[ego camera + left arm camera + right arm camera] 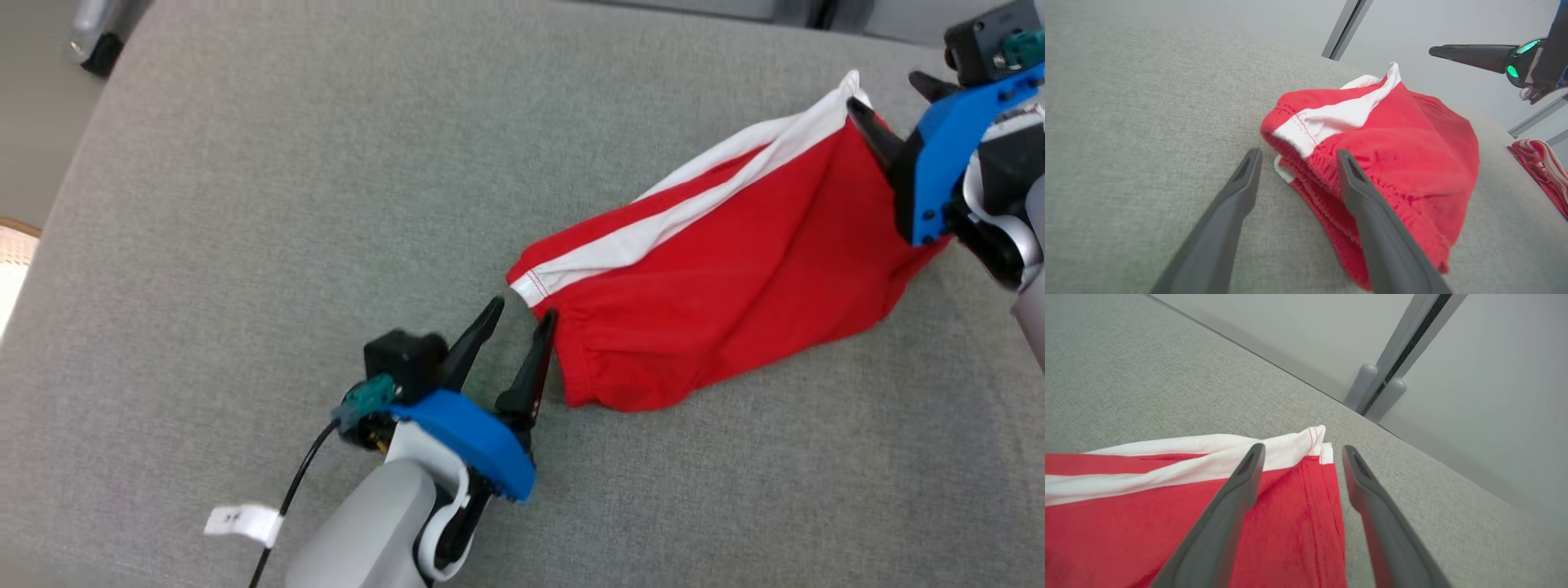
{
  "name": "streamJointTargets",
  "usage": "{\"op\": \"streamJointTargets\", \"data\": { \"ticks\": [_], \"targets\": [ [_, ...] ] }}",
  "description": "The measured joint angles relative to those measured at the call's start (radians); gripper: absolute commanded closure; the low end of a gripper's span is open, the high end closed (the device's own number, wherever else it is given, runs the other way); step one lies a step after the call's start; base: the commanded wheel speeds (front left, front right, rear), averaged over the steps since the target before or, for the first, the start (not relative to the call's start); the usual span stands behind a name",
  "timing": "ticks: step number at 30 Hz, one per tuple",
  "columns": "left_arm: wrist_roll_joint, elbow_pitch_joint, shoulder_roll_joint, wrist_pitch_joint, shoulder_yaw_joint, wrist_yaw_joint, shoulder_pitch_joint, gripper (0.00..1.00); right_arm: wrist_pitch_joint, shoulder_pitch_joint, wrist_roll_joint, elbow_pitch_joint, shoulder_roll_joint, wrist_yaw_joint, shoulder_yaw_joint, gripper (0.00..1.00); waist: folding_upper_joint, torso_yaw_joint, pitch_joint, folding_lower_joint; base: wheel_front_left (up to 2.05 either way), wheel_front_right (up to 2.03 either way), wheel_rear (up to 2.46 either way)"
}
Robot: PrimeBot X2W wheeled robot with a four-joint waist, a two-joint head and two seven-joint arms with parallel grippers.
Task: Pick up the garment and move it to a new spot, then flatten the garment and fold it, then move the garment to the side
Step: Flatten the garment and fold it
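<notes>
Seemingly placed, the shorts [718,286] lie stretched but rumpled, with the worktop [245,245] beneath them. The left gripper [522,310] gapes wide at their waistband end and the right gripper [1303,448] at their hem end, neither holding. Smoothing, folding and shifting aside look undone.

Lab-like room; grey fabric worktop [245,245]; pale partition panels [1494,396].
</notes>
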Motion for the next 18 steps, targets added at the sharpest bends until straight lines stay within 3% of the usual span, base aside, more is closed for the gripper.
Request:
{"op": "streamJointTargets", "data": {
  "ticks": [11, 18],
  "targets": [
    [0.058, -0.052, 0.080, -0.080, 0.064, -0.008, 0.079, 0.00, -0.052, 0.104, 0.137, 0.122, -0.030, 0.000, -0.095, 0.00, 0.0000, 0.014, -0.090, -0.0003, 0.00, 0.00, 0.00],
    [0.193, -0.130, 0.071, -0.083, 0.175, -0.007, 0.069, 0.00, -0.090, 0.105, 0.122, 0.176, -0.019, 0.000, -0.156, 0.00, 0.0000, 0.041, -0.046, -0.0002, 0.00, 0.00, 0.00]
  ]
}}
